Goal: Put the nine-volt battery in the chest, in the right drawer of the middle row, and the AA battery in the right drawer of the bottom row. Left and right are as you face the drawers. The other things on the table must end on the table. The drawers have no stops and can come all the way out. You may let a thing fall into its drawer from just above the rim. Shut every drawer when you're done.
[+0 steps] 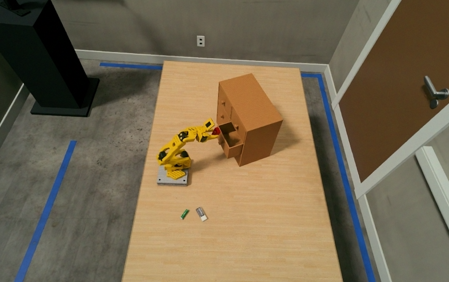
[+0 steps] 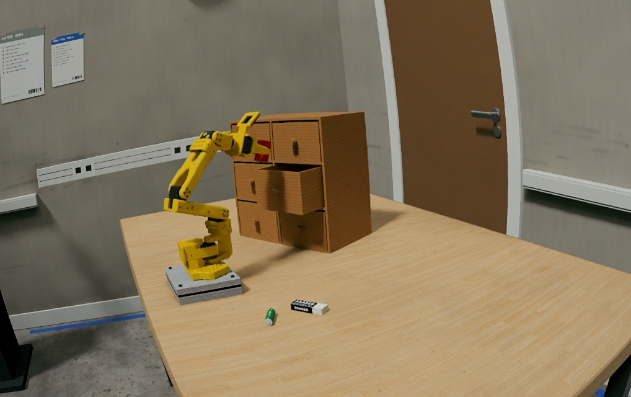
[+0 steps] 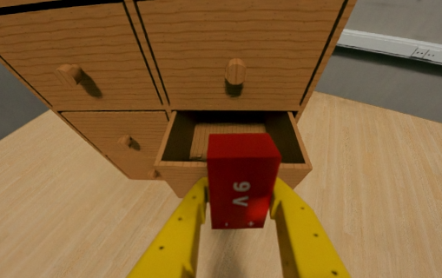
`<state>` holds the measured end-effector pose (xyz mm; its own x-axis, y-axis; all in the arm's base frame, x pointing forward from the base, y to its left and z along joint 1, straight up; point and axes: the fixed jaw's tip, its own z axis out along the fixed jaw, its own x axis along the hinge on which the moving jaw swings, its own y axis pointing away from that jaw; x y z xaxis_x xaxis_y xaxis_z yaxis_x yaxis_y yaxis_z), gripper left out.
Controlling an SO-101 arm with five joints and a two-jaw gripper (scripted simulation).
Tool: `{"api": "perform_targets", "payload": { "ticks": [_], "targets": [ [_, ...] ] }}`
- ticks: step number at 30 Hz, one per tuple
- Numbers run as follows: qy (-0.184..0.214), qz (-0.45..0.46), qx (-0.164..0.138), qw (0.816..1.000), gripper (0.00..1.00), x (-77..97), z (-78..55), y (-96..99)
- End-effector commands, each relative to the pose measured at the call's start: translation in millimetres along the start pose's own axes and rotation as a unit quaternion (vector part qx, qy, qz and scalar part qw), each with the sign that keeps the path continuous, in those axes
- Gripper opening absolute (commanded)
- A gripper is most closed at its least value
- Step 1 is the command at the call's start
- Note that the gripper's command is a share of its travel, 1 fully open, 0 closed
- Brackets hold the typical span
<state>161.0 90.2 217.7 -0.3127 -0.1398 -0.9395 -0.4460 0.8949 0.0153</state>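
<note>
My gripper [image 1: 215, 132] [image 2: 264, 149] [image 3: 240, 195] is shut on the red nine-volt battery [image 1: 216, 131] [image 2: 260, 154] [image 3: 243, 182]. It holds the battery in front of the chest [image 1: 254, 101] [image 2: 348, 172], higher than the open drawer. The right drawer of the middle row [image 1: 235, 151] [image 2: 311, 190] [image 3: 171, 174] is pulled out; the battery hides part of its front in the wrist view. The right drawer of the bottom row [image 2: 303, 231] is shut. The green AA battery [image 1: 184, 213] [image 2: 269, 317] lies on the table.
A boxed eraser [image 1: 201, 213] [image 2: 309, 307] lies beside the AA battery on the wooden table [image 1: 254, 224] [image 2: 431, 305]. The arm's grey base [image 1: 172, 180] [image 2: 204, 291] stands near the table's left edge. The chest's other drawers look shut.
</note>
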Motion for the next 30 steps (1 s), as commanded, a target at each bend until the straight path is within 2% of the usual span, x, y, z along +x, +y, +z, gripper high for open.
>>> {"api": "perform_targets", "payload": {
  "ticks": [1,7,13,30],
  "targets": [
    [-0.001,-0.003,0.000,1.000,0.00,1.3,0.6,-0.2],
    [-0.001,-0.003,0.002,1.000,0.00,-11.2,36.1,-1.0],
    [-0.001,-0.003,0.004,1.000,0.00,-14.6,74.9,-2.4],
    [-0.001,-0.003,0.004,1.000,0.00,-14.6,74.9,-2.4]
  ]
}}
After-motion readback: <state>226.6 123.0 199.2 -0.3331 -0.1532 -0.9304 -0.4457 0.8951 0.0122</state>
